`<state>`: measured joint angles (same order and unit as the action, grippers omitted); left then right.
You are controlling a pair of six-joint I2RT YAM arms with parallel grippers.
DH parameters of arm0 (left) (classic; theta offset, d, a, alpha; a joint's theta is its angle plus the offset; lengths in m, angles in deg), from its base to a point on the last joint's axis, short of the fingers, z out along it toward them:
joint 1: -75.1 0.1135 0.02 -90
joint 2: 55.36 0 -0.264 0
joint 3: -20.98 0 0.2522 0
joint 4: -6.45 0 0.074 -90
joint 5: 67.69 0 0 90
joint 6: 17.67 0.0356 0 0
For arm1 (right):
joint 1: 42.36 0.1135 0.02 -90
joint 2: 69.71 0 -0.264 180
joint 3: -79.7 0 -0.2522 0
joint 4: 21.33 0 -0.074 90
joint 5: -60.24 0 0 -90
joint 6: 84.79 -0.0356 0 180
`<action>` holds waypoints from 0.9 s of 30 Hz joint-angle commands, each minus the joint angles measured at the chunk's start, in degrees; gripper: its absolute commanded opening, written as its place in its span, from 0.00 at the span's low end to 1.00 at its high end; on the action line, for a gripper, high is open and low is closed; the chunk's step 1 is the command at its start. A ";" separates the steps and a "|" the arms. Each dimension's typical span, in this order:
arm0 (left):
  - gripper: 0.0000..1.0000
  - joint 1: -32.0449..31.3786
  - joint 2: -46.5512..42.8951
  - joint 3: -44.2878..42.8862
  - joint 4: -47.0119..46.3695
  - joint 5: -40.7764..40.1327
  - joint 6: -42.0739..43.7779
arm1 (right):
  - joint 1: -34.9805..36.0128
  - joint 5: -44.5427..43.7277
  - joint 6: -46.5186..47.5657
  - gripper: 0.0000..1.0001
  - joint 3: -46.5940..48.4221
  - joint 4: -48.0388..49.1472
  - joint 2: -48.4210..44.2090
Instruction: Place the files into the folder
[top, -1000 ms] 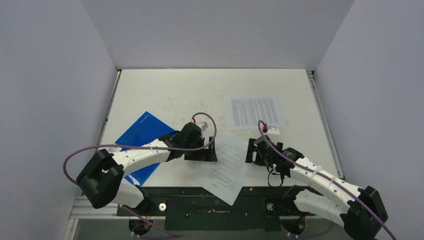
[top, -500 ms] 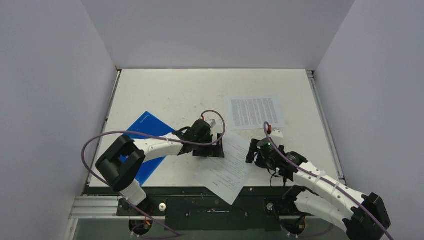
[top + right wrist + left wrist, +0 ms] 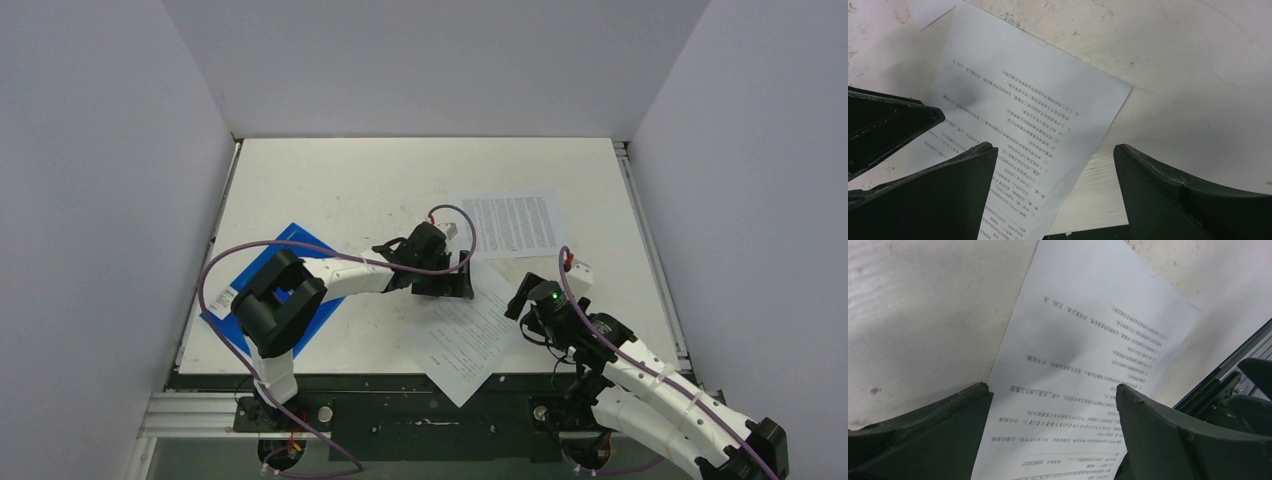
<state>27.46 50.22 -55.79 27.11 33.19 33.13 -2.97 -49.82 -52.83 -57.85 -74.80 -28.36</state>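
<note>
The near file (image 3: 458, 340) overhangs the surface's (image 3: 340, 180) front edge, lying between the left hand (image 3: 452, 288) and right hand (image 3: 518, 303), both open and empty. The far file (image 3: 512, 222) lies beyond, the folder (image 3: 298, 243) well left. Step in hand: grasping file 1. Next, likely pinch its overhanging edge.

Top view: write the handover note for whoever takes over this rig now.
Left gripper: open, empty, over the near white printed paper sheet, which overhangs the table at its near edge.
Right gripper: open, empty, above that sheet's right edge.
Second white printed sheet: flat, farther back.
Thin blue plastic folder: left side, partly under the left arm.
Done: nothing filed.
Left: both sheets into the folder.
</note>
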 commanded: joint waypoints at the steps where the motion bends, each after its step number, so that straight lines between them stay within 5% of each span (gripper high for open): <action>1: 0.96 -0.84 4.77 -4.65 -1.79 1.45 1.06 | -0.39 -4.88 -4.27 0.90 0.22 -2.43 0.14; 12: 0.97 -1.11 8.49 -14.79 -2.78 3.19 2.25 | -0.37 -0.92 -3.46 0.90 -2.41 1.98 1.42; 21: 0.96 -1.04 -6.86 -14.82 7.83 -9.85 6.96 | 0.70 4.64 4.32 0.90 -5.37 10.57 2.75; 27: 0.96 -0.77 -20.49 -8.39 12.73 -17.54 7.05 | 9.07 1.29 6.71 0.90 -2.67 12.79 7.48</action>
<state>26.65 38.96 -67.48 35.87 22.54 38.75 0.66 -45.95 -48.87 -62.92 -66.25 -23.95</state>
